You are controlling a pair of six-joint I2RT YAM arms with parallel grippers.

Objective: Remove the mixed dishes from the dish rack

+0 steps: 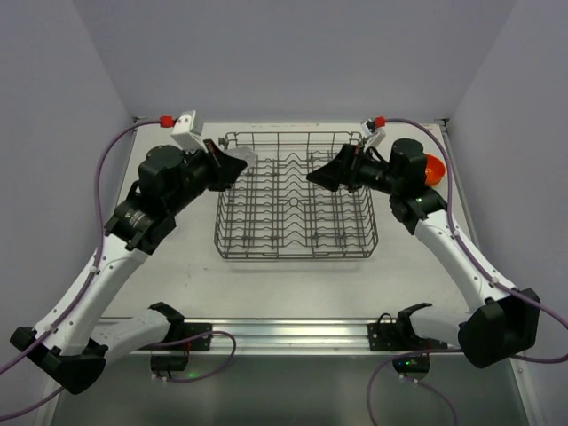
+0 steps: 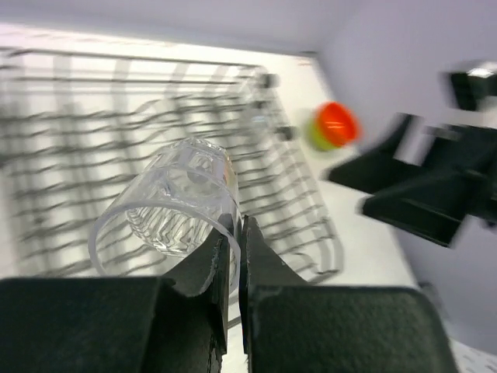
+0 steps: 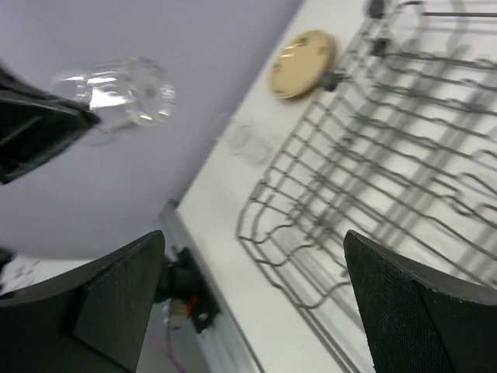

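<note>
The grey wire dish rack (image 1: 295,197) sits mid-table with no dishes in it; it also shows in the left wrist view (image 2: 116,132) and the right wrist view (image 3: 404,148). My left gripper (image 1: 232,167) hovers over the rack's far left corner, shut on the rim of a clear glass (image 2: 175,198), which is held in the air (image 3: 124,92). My right gripper (image 1: 318,176) is open and empty above the rack's far right part. An orange bowl (image 2: 337,123) sits in a yellow-green bowl right of the rack. A beige plate (image 3: 303,53) lies left of the rack.
A clear glass stands on the table left of the rack, near the plate. The orange bowl (image 1: 434,169) is partly hidden behind my right arm. Purple walls close in the back and both sides. A metal rail (image 1: 293,333) runs along the near edge.
</note>
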